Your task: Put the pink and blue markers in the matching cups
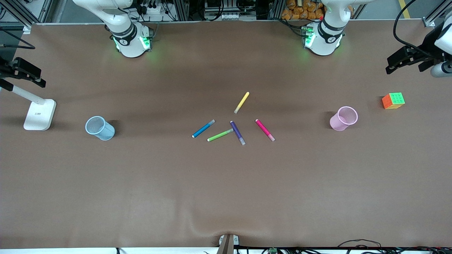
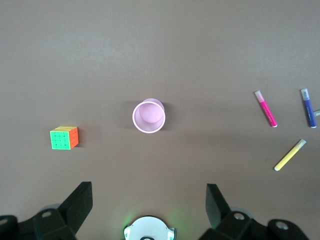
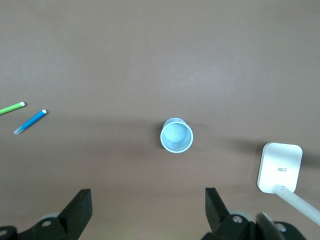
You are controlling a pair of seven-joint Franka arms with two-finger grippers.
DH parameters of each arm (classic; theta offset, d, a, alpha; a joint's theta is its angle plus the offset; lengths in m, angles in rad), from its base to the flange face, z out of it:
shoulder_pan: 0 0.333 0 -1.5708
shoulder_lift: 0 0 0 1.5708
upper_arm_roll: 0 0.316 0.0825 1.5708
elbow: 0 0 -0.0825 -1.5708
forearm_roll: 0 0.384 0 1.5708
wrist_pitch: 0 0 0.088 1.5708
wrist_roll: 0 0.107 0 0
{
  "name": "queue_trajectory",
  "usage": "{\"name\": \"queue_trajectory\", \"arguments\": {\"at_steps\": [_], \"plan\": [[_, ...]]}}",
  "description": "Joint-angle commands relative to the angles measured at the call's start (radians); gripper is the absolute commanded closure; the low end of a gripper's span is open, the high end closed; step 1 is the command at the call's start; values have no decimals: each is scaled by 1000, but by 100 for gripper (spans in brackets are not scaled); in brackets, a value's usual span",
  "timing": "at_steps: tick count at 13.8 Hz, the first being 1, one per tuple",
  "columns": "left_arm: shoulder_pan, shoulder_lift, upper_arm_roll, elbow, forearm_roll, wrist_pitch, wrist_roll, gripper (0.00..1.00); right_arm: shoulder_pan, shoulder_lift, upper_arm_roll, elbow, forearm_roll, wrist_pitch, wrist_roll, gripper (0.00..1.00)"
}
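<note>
Front view is showing five markers lying loose mid-table, with both arms waiting high near their bases. The pink marker [image 1: 265, 130] is resting at the end of the cluster toward the left arm, its long axis slanting, pale cap end nearer the front camera. The pink cup [image 1: 344, 118] is standing upright well apart from it, toward the left arm's end, near a colour cube [image 1: 393, 101]. The blue marker [image 1: 203, 128] is lying at the cluster's other end, toward the right arm, and the blue cup [image 1: 100, 128] is standing well apart toward that end.

The left claw [image 2: 149, 207] is hanging released and empty over the pink cup; the right claw [image 3: 148, 210] is hanging released and empty over the blue cup. So, by my judgement, each arm is nearer its matching colour.
</note>
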Motion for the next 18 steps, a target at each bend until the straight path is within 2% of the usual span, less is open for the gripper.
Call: {"name": "queue_trajectory", "arguments": {"at_steps": [1, 18], "plan": [[-3, 22, -5, 33, 7, -24, 0, 0, -18, -16, 13, -3, -6, -13, 1, 0], [4, 4, 6, 50, 1, -39, 8, 0, -20, -16, 12, -6, -5, -18, 0, 0]]}}
